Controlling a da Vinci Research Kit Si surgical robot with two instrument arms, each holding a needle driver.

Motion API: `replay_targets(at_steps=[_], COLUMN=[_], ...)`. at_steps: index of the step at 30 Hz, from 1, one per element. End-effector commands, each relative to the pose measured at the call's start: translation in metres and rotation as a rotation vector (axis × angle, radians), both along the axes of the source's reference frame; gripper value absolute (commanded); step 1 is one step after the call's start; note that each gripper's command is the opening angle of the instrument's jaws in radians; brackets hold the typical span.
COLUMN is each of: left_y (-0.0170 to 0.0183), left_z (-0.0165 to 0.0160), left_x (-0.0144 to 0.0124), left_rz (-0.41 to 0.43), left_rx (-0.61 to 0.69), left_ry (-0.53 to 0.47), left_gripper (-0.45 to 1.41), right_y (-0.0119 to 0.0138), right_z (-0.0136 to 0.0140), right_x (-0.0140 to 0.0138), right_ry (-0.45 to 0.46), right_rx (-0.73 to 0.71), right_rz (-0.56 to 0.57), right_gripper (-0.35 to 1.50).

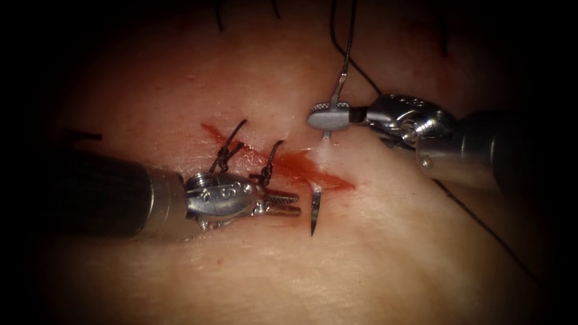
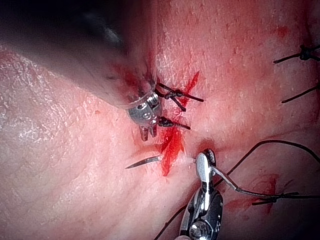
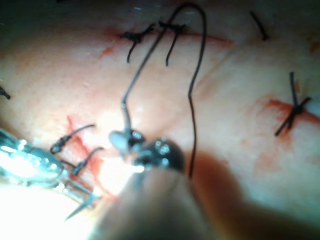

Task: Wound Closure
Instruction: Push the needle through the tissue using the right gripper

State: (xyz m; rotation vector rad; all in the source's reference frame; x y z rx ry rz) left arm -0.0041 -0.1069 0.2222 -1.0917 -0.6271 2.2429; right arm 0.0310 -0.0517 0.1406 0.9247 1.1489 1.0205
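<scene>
Now right tool (image 1: 328, 117) grips needle (image 1: 315, 210) near tail end; needle in tissue (image 1: 373, 259), tip out below cut (image 1: 289, 162). Left tool (image 1: 283, 203) slightly open, holds nothing. Two knots (image 1: 224, 157) done; rest of cut still unclosed.

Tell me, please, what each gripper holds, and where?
Right gripper clamps the needle near its thread end; its tip pokes out of the tissue. Left gripper holds nothing.

Endoscope overhead, wrist views seemingly close, sharing cut (image 1: 289, 165)
</scene>
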Motion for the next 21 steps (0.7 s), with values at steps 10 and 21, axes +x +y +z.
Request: replay_targets(at_steps=[10,21], left_y=[-0.0007,-0.0004], left_z=[0.0004,0.0004], left_x=[-0.0006,-0.0004], left_rz=[0.0,0.002], left_rx=[0.003,0.005], left_ry=[0.0,-0.002], left_gripper=[0.16,0.16], right_y=[-0.0016,0.0023], right_z=[0.0001,-0.0012], right_x=[0.0017,0.0011], right_ry=[0.036,-0.051], right_rx=[0.021,-0.406], right_rz=[0.0,0.022], right_gripper=[-0.01,1.31])
